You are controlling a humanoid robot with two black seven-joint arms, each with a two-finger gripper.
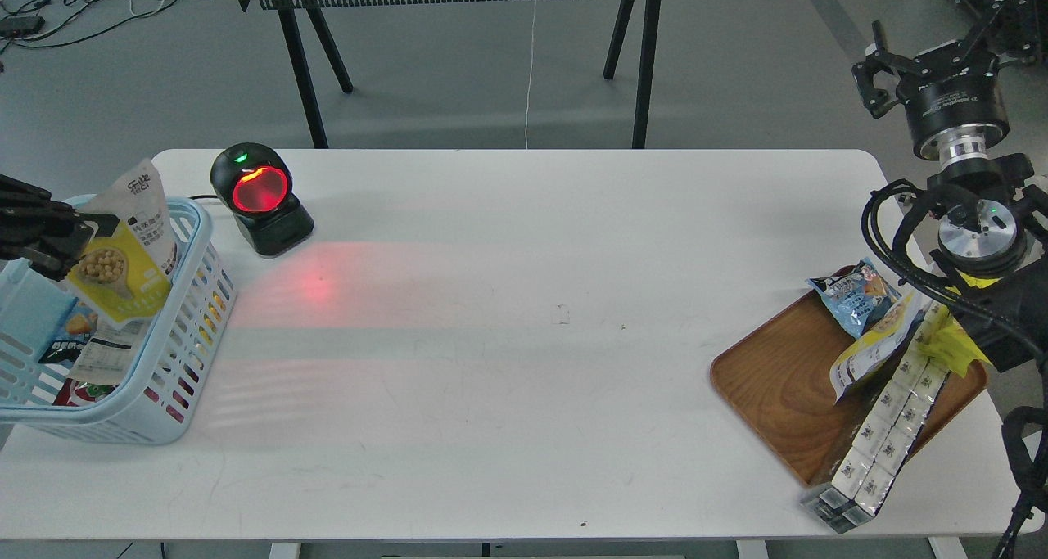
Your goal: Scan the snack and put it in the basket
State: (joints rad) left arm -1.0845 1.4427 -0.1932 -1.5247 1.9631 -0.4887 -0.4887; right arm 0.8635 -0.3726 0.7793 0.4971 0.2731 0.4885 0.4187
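The snack (123, 252), a pouch with a white top, yellow lower half and a round picture of beige balls, stands tilted inside the light blue basket (190, 330) at the table's left end, its top above the rim. My left gripper (78, 236) comes in from the left edge and is shut on the pouch's left side, over the basket. My right gripper (941, 51) is raised at the far right, beyond the table edge, open and empty.
A black scanner (258, 195) with a red glowing window stands right of the basket. The basket holds several other packets. A brown wooden tray (778, 379) at the right holds a blue snack packet (856, 293), another pouch and a row of white boxes (884, 428).
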